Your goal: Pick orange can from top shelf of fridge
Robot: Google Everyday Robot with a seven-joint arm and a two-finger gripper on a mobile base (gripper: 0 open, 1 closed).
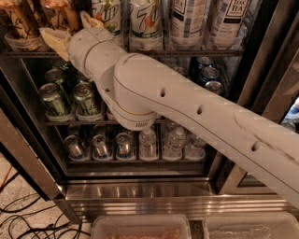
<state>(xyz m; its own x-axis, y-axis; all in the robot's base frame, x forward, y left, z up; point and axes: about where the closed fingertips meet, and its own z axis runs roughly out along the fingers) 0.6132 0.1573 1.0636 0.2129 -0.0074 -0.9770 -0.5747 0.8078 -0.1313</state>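
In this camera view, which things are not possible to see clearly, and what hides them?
Camera view only:
1. Whether the gripper, at the left end of the top shelf, touches the orange can: the wrist hides it.
2. The orange can's lid: cut off by the top edge.
3. Green cans on the shelf below: partly covered by the arm.

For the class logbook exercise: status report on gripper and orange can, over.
Gripper at left end of top shelf, fingers open. Orange can appears between them, seated on shelf, not lifted. 7up can close beside.
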